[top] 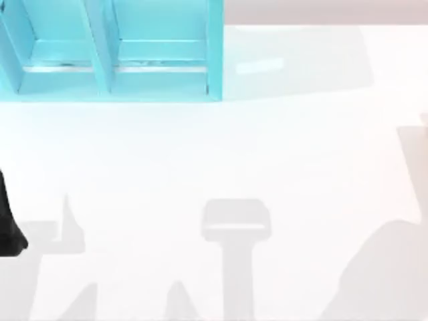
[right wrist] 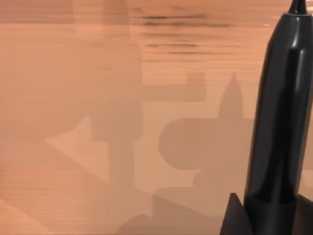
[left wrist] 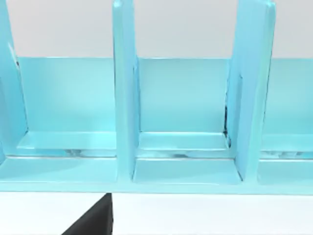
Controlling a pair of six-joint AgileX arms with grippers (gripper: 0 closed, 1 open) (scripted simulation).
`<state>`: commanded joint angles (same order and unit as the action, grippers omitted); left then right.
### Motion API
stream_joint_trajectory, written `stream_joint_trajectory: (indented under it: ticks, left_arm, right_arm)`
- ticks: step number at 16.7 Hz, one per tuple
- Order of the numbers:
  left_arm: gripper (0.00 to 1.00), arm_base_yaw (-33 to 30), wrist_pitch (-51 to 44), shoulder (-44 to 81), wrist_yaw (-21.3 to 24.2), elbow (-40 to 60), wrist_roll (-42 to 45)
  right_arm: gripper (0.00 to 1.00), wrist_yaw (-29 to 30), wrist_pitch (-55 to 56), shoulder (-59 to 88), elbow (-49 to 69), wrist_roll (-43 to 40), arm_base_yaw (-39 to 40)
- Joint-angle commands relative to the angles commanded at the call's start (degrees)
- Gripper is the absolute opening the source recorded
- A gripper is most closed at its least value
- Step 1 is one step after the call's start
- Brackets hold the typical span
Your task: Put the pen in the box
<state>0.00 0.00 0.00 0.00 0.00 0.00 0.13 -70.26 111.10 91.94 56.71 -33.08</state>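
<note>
The box [top: 215, 53] is a turquoise open-topped organiser with upright dividers, standing at the table's far left. In the left wrist view the box [left wrist: 124, 98] is seen close up, with three compartments side by side. A slim glossy black pen [right wrist: 281, 112] stands tip-up in the right wrist view, its lower end in my right gripper [right wrist: 247, 215], which is shut on it. Behind the pen lies an orange-brown surface with shadows. My left arm [top: 8, 231] sits at the table's left edge, in front of the box, and a black part of the left gripper [left wrist: 93, 223] faces it.
The white table [top: 267, 154] stretches from the box to the near and right edges, crossed by grey shadows of the arms. The box's compartments hold nothing that I can see.
</note>
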Motion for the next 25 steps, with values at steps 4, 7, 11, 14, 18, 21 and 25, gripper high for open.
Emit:
stream_joint_trajectory:
  ticks: [4,7,11,14,18,21,25]
  left_arm:
    - [1.00,0.00,0.00,0.00,0.00,0.00,0.00]
    - [1.00,0.00,0.00,0.00,0.00,0.00,0.00]
    - [1.00,0.00,0.00,0.00,0.00,0.00,0.00]
    - [1.00,0.00,0.00,0.00,0.00,0.00,0.00]
    - [1.00,0.00,0.00,0.00,0.00,0.00,0.00]
    - [1.00,0.00,0.00,0.00,0.00,0.00,0.00]
    - [1.00,0.00,0.00,0.00,0.00,0.00,0.00]
  right_arm:
    - [0.00,1.87,4.32,-0.08,-6.61,2.05,2.95]
    - [0.00,0.97,8.77,-1.09,-9.99,2.46,2.60]
    - [0.00,-0.69,11.33,-1.90,-11.27,2.42,1.54]
    - [0.08,-0.69,11.33,-1.90,-11.27,2.42,1.54]
    - [0.38,-0.69,11.33,-1.90,-11.27,2.42,1.54]
    - [0.60,-0.69,11.33,-1.90,-11.27,2.42,1.54]
    - [0.90,-0.69,11.33,-1.90,-11.27,2.42,1.54]
